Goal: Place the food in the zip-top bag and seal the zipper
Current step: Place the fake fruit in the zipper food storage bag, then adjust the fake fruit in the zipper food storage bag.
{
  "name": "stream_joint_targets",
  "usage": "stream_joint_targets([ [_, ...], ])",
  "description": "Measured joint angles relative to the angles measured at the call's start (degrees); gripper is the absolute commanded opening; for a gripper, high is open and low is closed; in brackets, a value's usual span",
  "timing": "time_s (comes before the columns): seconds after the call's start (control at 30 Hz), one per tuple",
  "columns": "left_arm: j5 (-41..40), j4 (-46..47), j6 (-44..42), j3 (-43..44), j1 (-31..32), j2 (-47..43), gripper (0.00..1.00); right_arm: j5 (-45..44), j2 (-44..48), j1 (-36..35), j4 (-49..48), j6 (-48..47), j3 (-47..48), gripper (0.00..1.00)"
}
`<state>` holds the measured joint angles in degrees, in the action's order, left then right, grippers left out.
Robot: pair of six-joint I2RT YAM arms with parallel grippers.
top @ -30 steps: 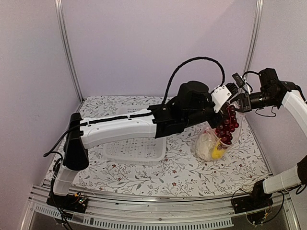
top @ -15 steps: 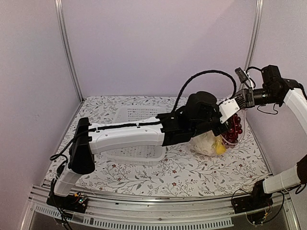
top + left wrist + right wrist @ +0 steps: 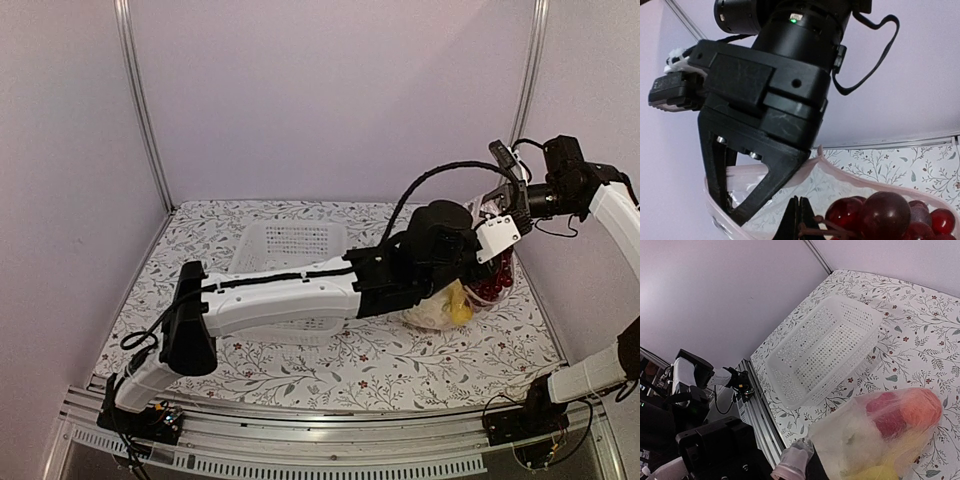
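Food [image 3: 890, 417] inside the zip-top bag [image 3: 840, 440], held up by its mouth. Pinches the zipper [image 3: 875, 183] with right gripper and the grape stem with left gripper, jaws pressed together, probably to hold the bag open and put the grapes in.

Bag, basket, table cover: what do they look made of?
The zip-top bag looks like thin clear plastic film, glossy: it crinkles and the food shows through. The basket: rigid translucent white moulded plastic, going by its perforated walls. The table cover: matte floral print, cloth or vinyl, can't tell which.
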<state>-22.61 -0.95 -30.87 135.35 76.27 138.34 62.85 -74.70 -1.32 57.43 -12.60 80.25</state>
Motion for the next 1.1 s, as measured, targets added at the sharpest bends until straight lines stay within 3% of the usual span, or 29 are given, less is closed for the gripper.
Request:
stream_joint_targets([
  [0.17,-5.51,1.40,-2.03,1.66,-0.61,2.82,0.03,0.00,0.52,0.00,0.02,0.00,-0.11,0.00],
  [0.27,-7.34,0.90,-2.86,1.31,-0.94,3.10,0.25,-0.02,0.96,0.00,0.00,0.00,-0.11,0.00],
  [0.6,-8.50,4.02,0.00,-14.82,0.24,-6.54,0.67,-0.59,1.05,0.09,-0.52,0.26,-0.20,0.00],
  [1.0,-8.98,7.91,13.27,-31.04,-0.94,-22.99,0.66,-0.61,1.01,0.22,-0.92,1.07,-1.16,0.00],
  [1.1,-6.71,8.44,17.88,-39.45,-1.07,-26.67,0.65,-0.59,1.01,0.22,-0.96,1.09,-1.16,0.00],
])
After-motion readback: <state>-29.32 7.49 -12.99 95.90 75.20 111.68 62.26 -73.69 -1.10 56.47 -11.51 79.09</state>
